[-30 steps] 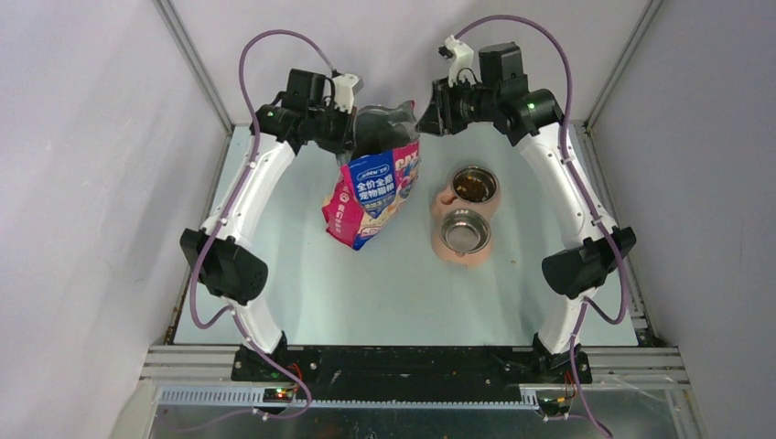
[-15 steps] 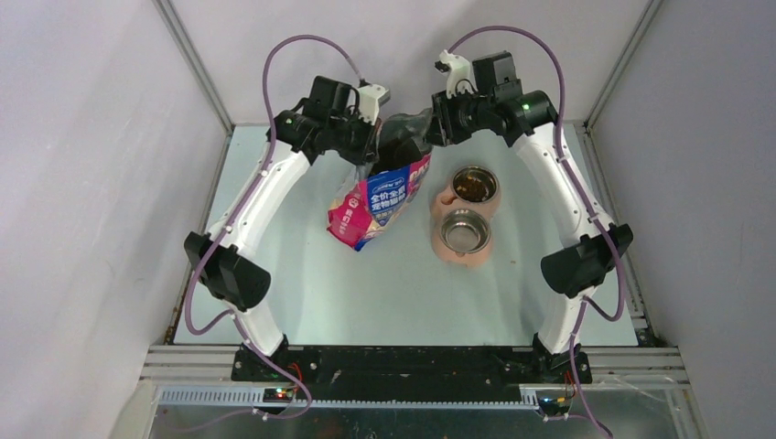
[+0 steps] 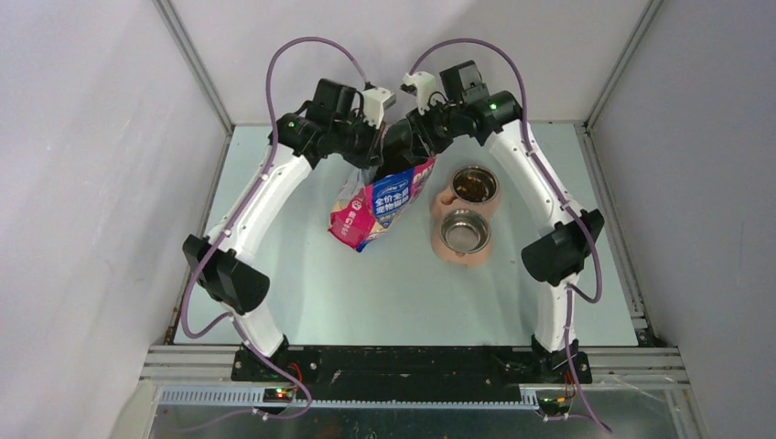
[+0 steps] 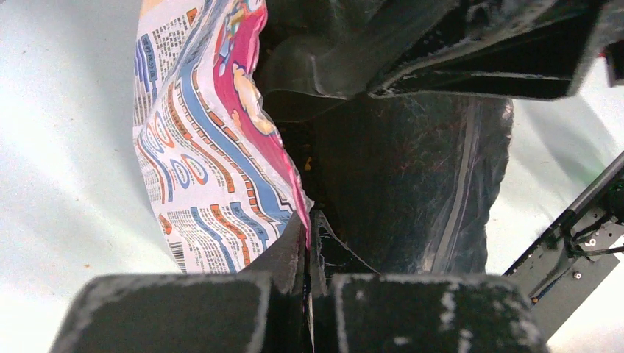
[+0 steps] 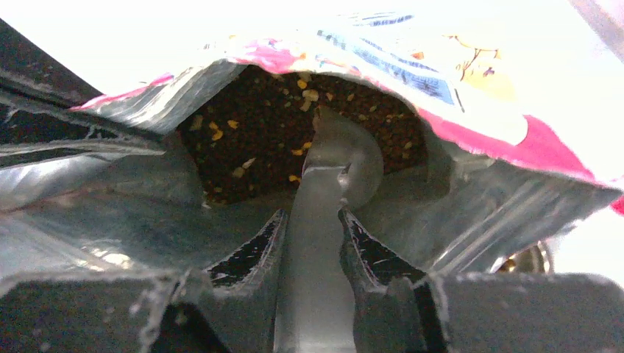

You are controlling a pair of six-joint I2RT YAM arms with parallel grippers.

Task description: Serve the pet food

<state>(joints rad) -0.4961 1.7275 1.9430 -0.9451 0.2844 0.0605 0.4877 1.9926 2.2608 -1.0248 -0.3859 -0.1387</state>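
Note:
The pink and blue bag (image 3: pixel 380 203) stands tilted at the back middle of the table, its mouth held up and open. My left gripper (image 3: pixel 373 154) is shut on the bag's rim (image 4: pixel 298 209). My right gripper (image 3: pixel 414 137) is shut on the handle of the clear plastic scoop (image 5: pixel 324 220), whose head (image 5: pixel 353 158) is down inside the bag. The pet food (image 5: pixel 257 132), dark brown kibble with a few yellow bits, fills the bag under the scoop. More kibble lies in the far steel bowl (image 3: pixel 474 184).
A pink double feeder (image 3: pixel 462 247) stands right of the bag; its near steel bowl (image 3: pixel 466 228) looks empty. Grey walls enclose the table at the back and sides. The two wrists are close together above the bag.
My right gripper has moved down, bringing the scoop into the bag's mouth. My left gripper shifted right with the bag's rim, and the bag tilted a little more.

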